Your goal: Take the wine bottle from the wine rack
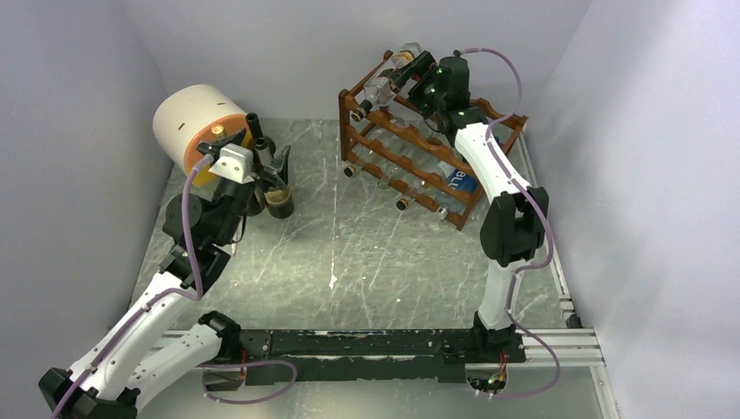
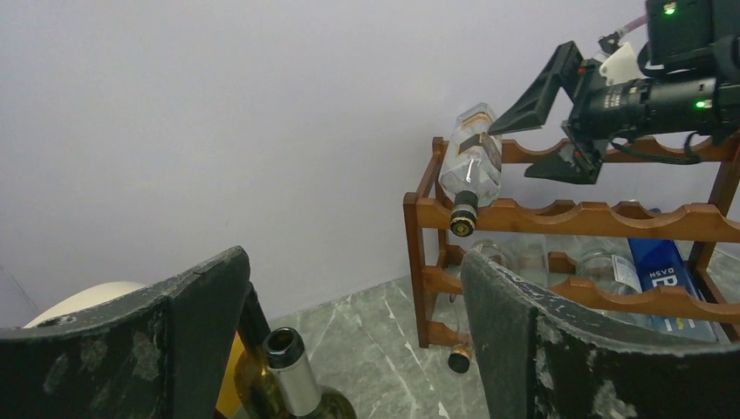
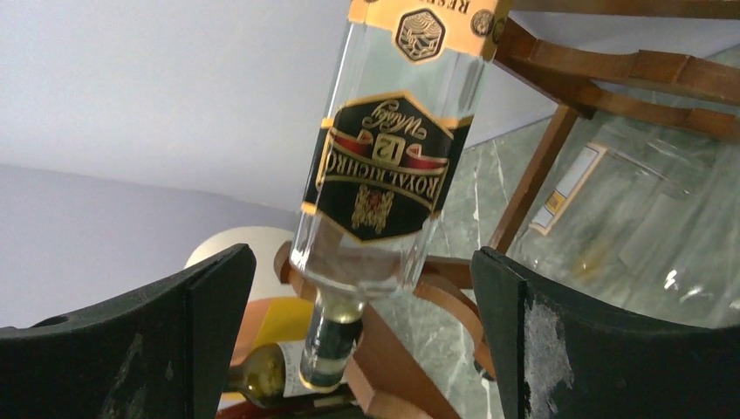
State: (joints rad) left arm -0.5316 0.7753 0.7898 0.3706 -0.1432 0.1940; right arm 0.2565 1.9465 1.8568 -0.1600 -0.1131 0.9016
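Glass, clear, one wine bottle (image 3: 384, 175): lay on its side in the top tier of the wine rack (image 2: 576, 216), black-and-gold label facing the pincer above it, neck poking out past the front rail.

Right pincer (image 3: 358, 262): released, fingers spread wide, one to each side of the bottle's body. As far as I could see from where I stood, neither touched it.

Left pincer (image 2: 353, 271): likewise released, holding nothing, well apart from the rack. Directly beneath it stood a dark green bottle (image 2: 292, 375), with a cream drum (image 1: 196, 118) just beside that.

Hazards, as judged:
- Slip. The body looked nearly as wide as the right pincer's spread. A close on smooth flat-sided glass, off its middle, could let the bottle roll or squirt out between the fingers.
- Snag. The scalloped rail sat just below the right pincer. A finger pushed too low would probably catch wood rather than glass and drag the rack.
- Tip. The rack seemed light and merely stood on the marbled tabletop (image 1: 375, 262). A lift not straight up might tilt it and disturb the bottles in the tiers beneath the pincer, among them a blue-labelled bottle (image 2: 663, 288).
- Drop. Once clear of the rails, a heavy end swinging down could pull the bottle loose and send it onto the tabletop.
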